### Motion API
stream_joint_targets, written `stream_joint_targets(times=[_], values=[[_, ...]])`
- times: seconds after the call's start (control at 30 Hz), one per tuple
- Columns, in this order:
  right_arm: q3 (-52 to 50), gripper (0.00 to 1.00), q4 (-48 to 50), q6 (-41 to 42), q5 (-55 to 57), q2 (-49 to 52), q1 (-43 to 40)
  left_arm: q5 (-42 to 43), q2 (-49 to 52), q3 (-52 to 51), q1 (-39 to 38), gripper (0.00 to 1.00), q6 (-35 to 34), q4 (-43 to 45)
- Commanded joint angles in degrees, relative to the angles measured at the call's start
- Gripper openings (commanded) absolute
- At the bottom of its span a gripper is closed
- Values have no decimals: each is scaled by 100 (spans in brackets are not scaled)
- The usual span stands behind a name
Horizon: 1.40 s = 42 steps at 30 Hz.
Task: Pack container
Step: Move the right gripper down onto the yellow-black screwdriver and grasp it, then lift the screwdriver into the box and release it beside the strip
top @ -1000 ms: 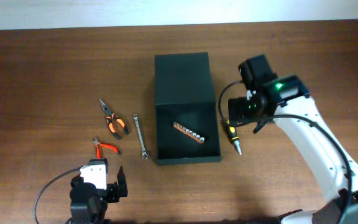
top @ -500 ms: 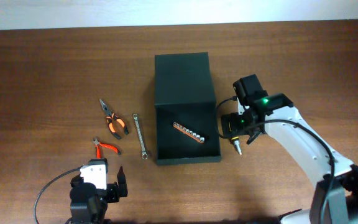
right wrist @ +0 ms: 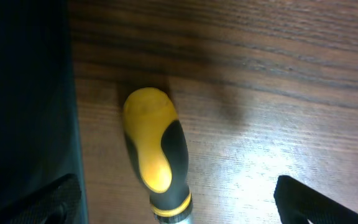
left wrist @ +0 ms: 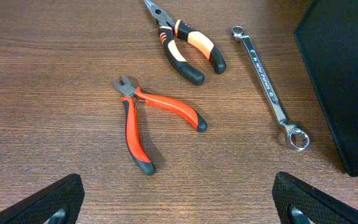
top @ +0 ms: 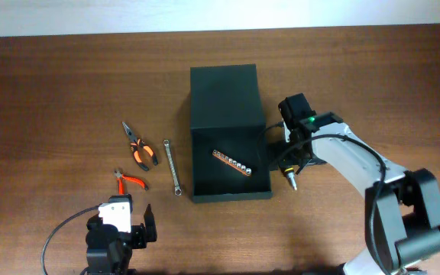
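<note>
We find no text, label, brand, number or sign that can be read in any of the three views. In the left wrist view, the wrench [left wrist: 267,84] lying on the wood shows faint marks along its shank. They are too small and blurred for us to make out as letters or figures. In the overhead view, a small green light [top: 309,120] glows on the right arm, with no characters on it that we can read.

The table [left wrist: 42,62] is grained brown wood. The container [top: 224,92] looks matt. The combination wrench [left wrist: 267,84] is polished metal; the screwdriver handle [right wrist: 153,155] glossy yellow-black plastic.
</note>
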Motion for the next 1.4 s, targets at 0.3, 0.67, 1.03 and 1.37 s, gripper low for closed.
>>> stream_joint_targets(times=[0.3, 0.67, 1.03, 1.37], values=[[-39, 84, 251, -15, -33, 658, -31, -22, -55, -44, 37, 99, 90, 11], [-2, 27, 273, -15, -26, 675, -31, -22, -55, -44, 37, 99, 90, 13], [778, 24, -431, -127, 20, 289, -31, -22, -55, -44, 37, 99, 90, 11], [2269, 21, -1429, -1641, -490, -291, 260, -22, -55, -44, 37, 99, 90, 13]])
